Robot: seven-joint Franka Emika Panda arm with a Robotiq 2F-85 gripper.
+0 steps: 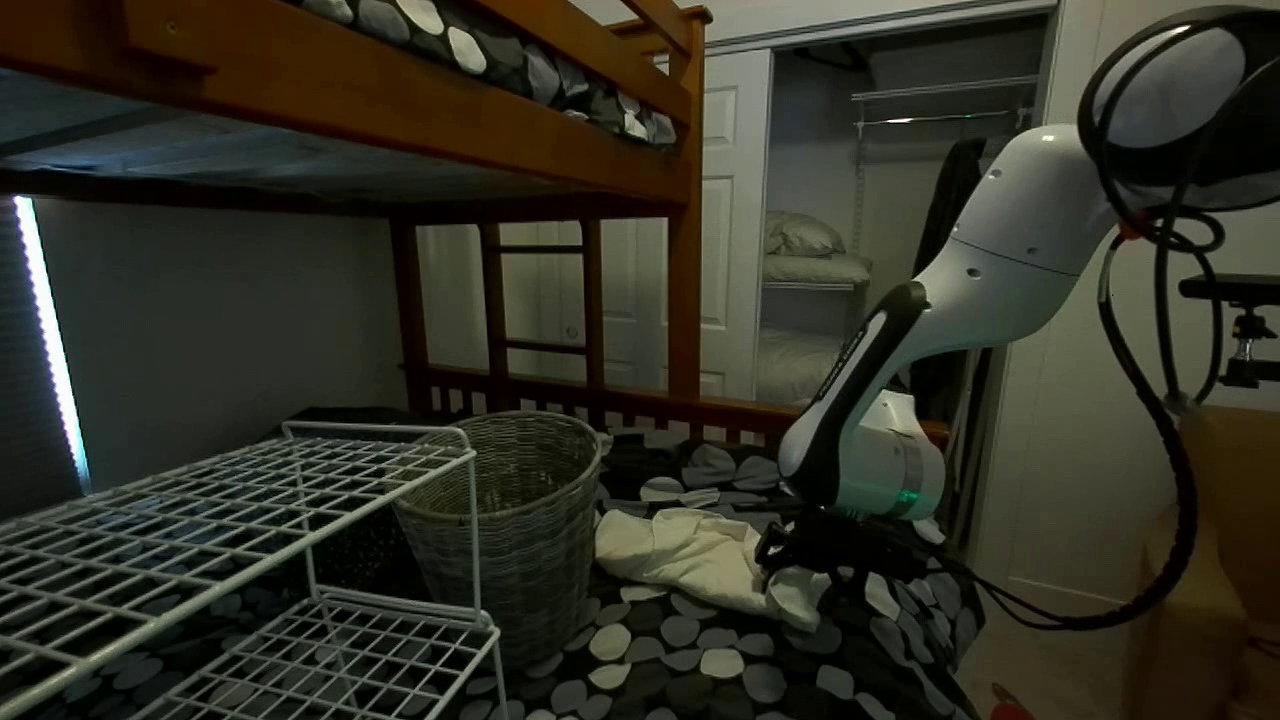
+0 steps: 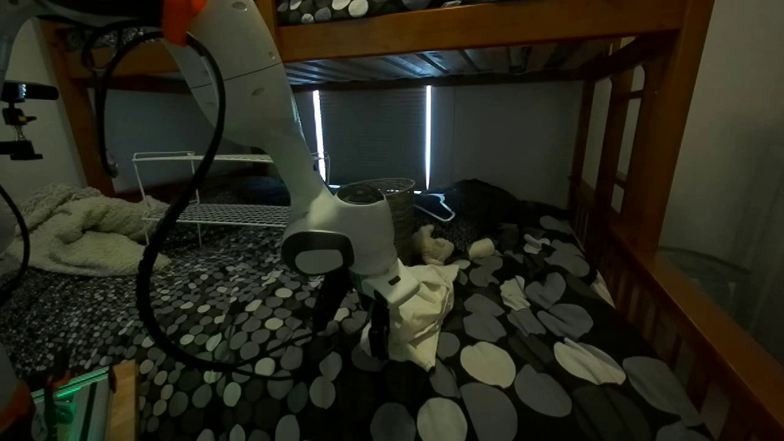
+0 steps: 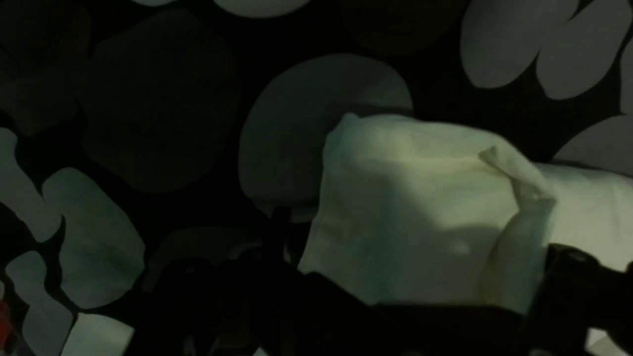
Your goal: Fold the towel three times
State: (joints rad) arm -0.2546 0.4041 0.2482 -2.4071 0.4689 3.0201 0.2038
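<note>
The towel is a rumpled cream cloth lying on the black dotted bed cover, and it shows in both exterior views (image 1: 680, 552) (image 2: 424, 309). In the wrist view the towel (image 3: 425, 193) has a squarish near flap with a folded-over crease along its right side. My gripper (image 1: 815, 562) is low over the towel's end farthest from the basket, close to the bed; it also shows in an exterior view (image 2: 376, 331). In the wrist view the dark fingers (image 3: 420, 237) stand wide apart with towel between them. The fingertips are dark, and I cannot tell whether they touch the cloth.
A wicker basket (image 1: 520, 570) stands beside the towel's other end. A white wire rack (image 1: 390, 470) stands beside the basket. A fleecy blanket (image 2: 86, 229) lies farther off. The upper bunk's wooden rail (image 2: 478, 33) overhangs the bed. A wooden side rail (image 2: 704, 312) edges it.
</note>
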